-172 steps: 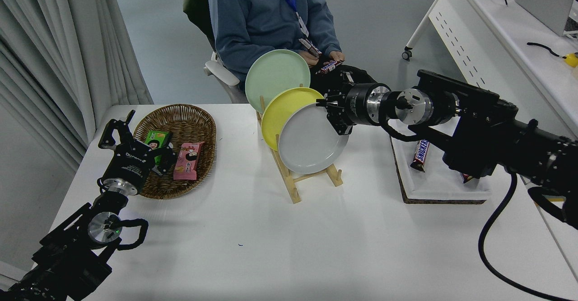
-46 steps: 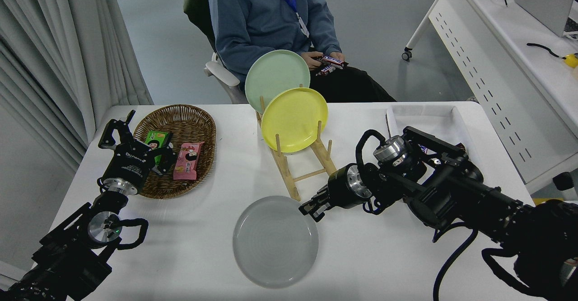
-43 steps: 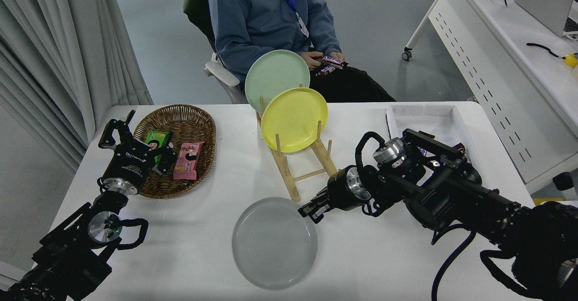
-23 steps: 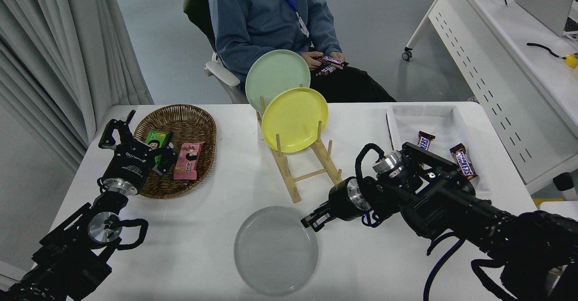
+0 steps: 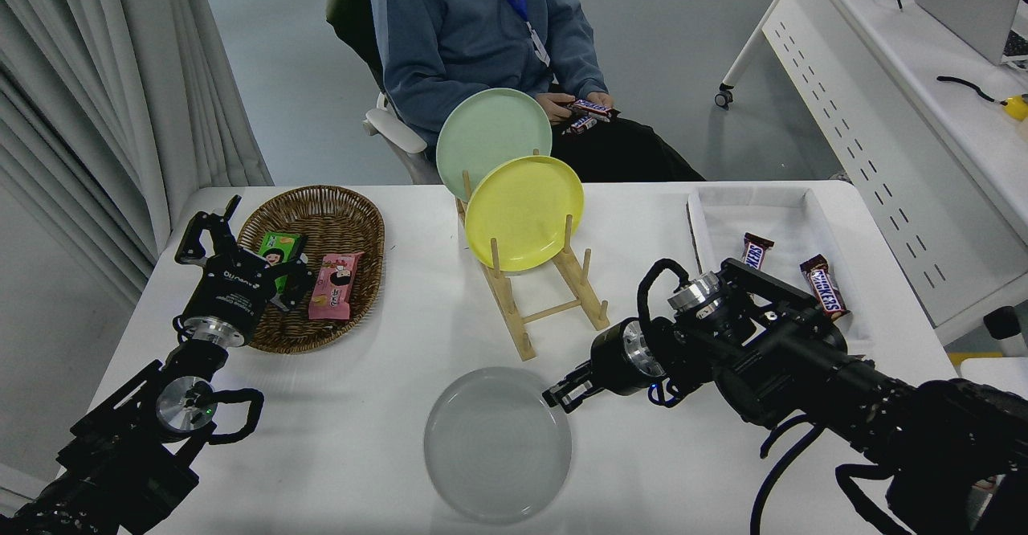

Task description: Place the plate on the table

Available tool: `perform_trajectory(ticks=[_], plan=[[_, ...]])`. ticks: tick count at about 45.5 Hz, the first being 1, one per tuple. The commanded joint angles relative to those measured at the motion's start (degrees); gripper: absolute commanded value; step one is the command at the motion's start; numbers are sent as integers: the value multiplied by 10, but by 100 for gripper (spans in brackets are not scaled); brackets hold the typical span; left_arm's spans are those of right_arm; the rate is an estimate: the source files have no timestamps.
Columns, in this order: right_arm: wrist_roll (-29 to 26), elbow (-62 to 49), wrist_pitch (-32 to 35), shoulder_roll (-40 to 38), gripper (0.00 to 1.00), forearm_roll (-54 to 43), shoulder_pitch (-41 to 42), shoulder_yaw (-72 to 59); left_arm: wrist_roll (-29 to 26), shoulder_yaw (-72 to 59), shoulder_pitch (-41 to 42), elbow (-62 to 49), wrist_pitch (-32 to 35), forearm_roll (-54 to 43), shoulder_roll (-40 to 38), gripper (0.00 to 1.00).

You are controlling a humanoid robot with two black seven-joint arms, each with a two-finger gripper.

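Observation:
The light grey plate (image 5: 498,443) lies flat on the white table (image 5: 337,439), near its front edge and in front of the wooden rack. My right gripper (image 5: 561,396) reaches in from the right, low over the table, and is shut on the plate's upper right rim. My left gripper (image 5: 210,226) is parked at the lower left beside the wicker basket, open and holding nothing.
The wooden rack (image 5: 550,306) holds a yellow plate (image 5: 524,212) and a pale green plate (image 5: 490,132). A wicker basket (image 5: 317,206) with snack packs is at the left. A white tray (image 5: 783,206) with chocolate bars is at the right. A person sits at the far side.
The grey plate left the rack and came down flat on the table. Over the last second it slid slightly toward the front and right, together with my right gripper. The left arm stayed still.

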Motion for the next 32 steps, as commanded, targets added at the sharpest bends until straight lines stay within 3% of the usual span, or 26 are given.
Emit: perform_trajectory(ticks=[1, 32], plan=[[1, -5, 0, -2, 0, -1, 5, 0, 0, 0, 0, 0, 0, 0, 0, 100], [1, -6, 0, -4, 0, -8, 5, -1, 0, 0, 0, 0, 0, 0, 0, 100]])
